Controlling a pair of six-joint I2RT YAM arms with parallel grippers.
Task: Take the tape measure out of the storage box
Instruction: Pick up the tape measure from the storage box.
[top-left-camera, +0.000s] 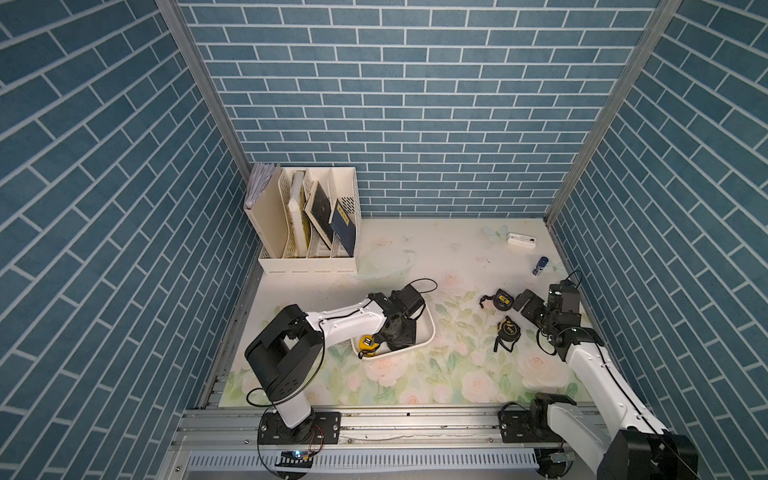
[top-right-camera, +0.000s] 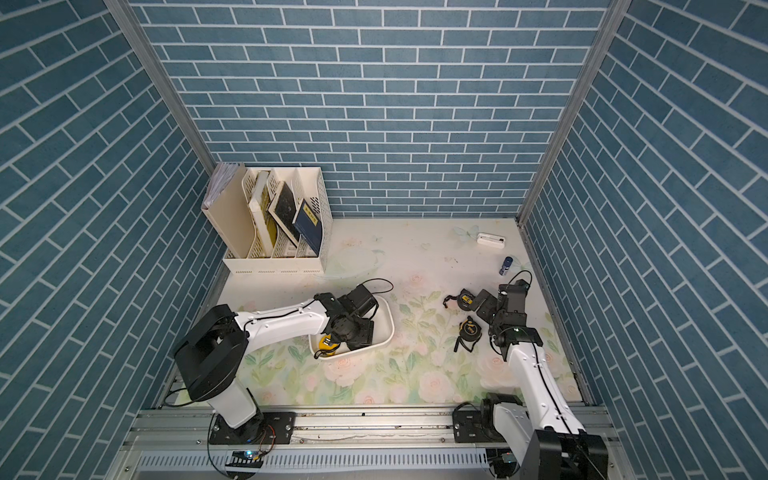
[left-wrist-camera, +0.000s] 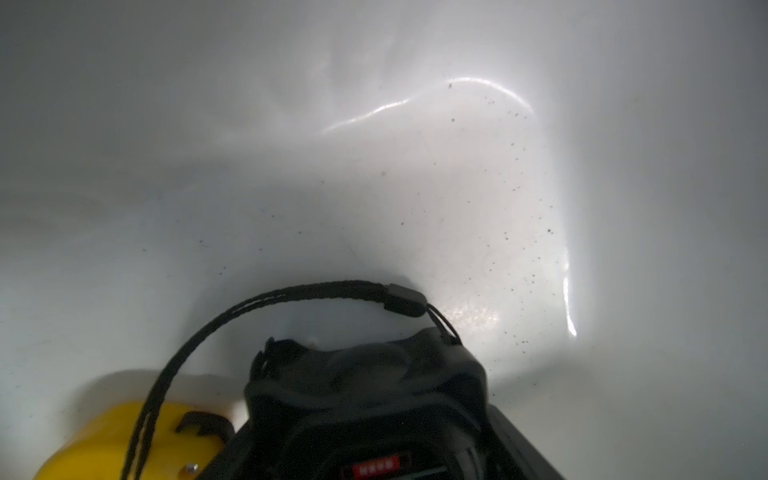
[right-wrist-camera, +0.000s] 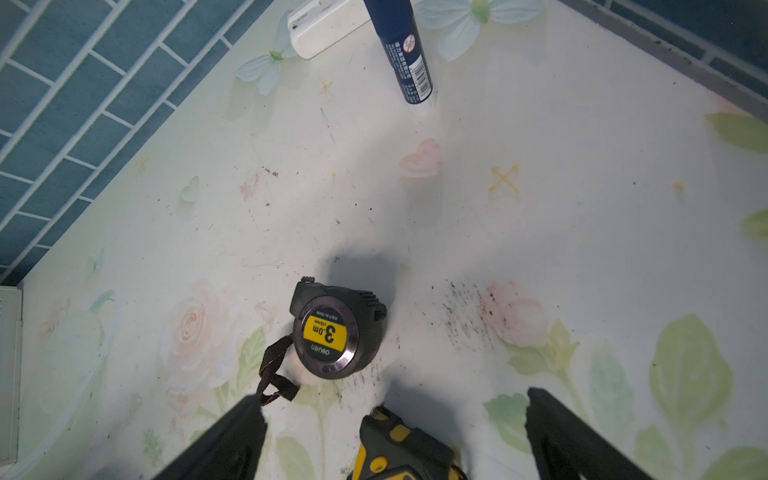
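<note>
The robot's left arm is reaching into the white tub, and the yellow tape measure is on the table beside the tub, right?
No: the yellow tape measure lies inside the white tub, as both top views show. The left arm does reach into the tub.

Cream file rack (top-left-camera: 307, 253) is standing in the far left corner of the floral table cover (top-left-camera: 436, 257), against the blue brick-pattern wall (top-left-camera: 395, 104). Loose papers (top-left-camera: 259, 183) and a dark blue book (top-left-camera: 344, 226) are leaning in its slots. A white rectangular device (top-left-camera: 521, 240) is lying near the far right corner. A dark blue tube (top-left-camera: 539, 265) is sitting nearby, apart from it.
</note>
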